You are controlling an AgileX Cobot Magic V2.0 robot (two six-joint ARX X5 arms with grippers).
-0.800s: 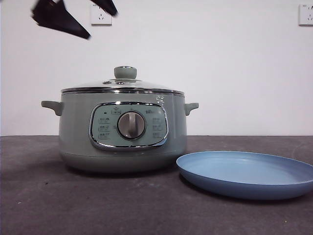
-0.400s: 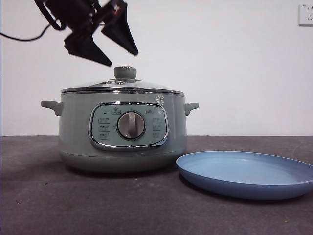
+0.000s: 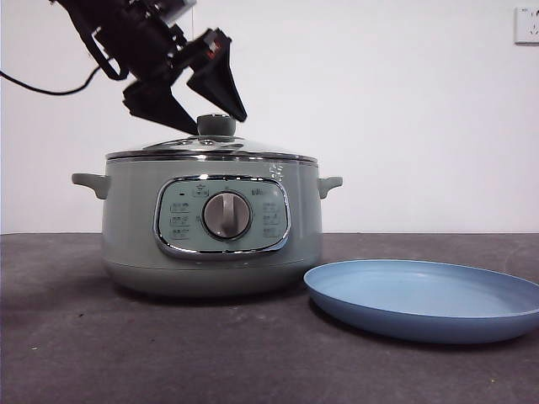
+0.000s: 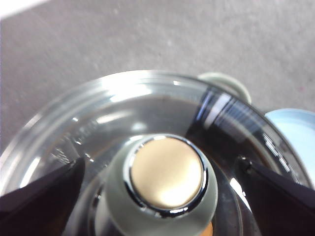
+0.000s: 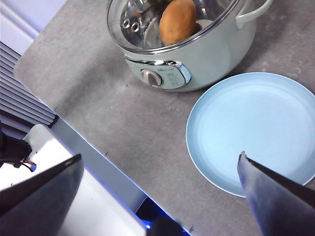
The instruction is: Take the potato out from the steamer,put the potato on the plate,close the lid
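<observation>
The left gripper (image 3: 209, 108) has come down from the upper left, its black jaws now spread on either side of the round pale green knob (image 3: 216, 124) of the domed glass lid (image 4: 147, 105), not yet clamped, so lifting the lid looks imminent. The orange-brown oval potato (image 5: 177, 21) sits inside the sage-green round steamer (image 3: 210, 227); the shallow light-blue plate (image 3: 425, 296) waits just beside it. The right gripper (image 5: 160, 169) hangs high above, jaws apart.

Glossy glass lid (image 4: 147, 105) with chrome rim; matt smooth plate (image 3: 425, 296); rough grey table (image 3: 168, 353).
</observation>
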